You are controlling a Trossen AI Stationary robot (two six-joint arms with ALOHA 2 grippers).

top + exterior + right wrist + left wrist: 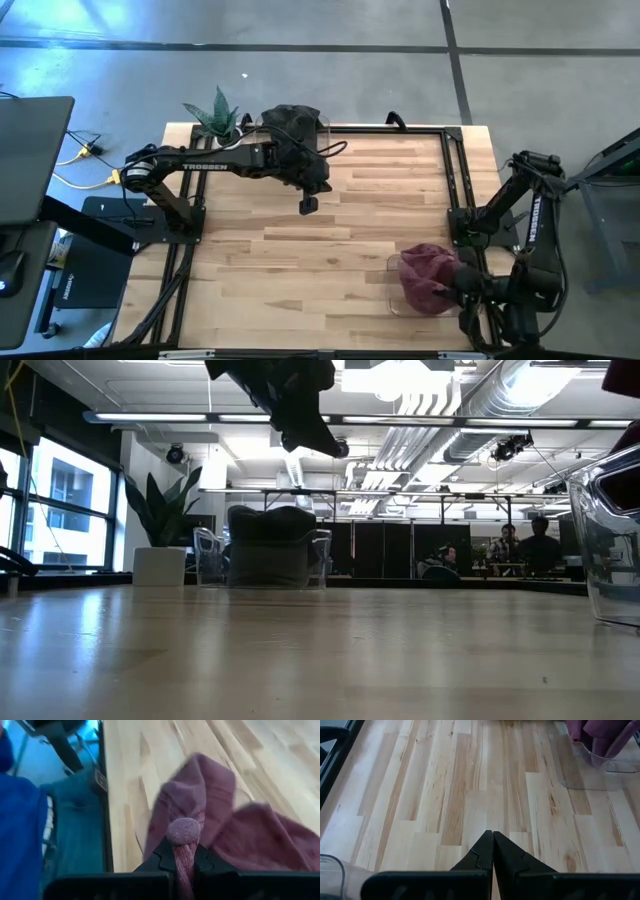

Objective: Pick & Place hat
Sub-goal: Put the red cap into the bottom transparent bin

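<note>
A maroon knit hat (425, 275) with a pompom sits over a clear container (395, 300) at the table's near right. My right gripper (455, 285) is shut on it. A dark hat (292, 125) lies in a second clear container (318, 555) at the far edge, resting on its bottom. My left gripper (308, 205) hangs above the table's middle, in front of the dark hat. It is shut and empty, which also shows in the left wrist view (493, 836). My right gripper pinches a thin braided cord of the maroon hat (183, 860) between its two fingers, right beside the pompom (183, 831), which sits at the fingertips. The fingers come from the table's right side. The rest of the hat (260, 840) spreads slack beyond them over the container.
A potted plant (222, 115) stands at the far left corner beside the dark hat's container. A black frame (455, 170) runs along the table's edges. Bare wood (330, 260) lies between the two containers. People (530, 545) show in the room far behind.
</note>
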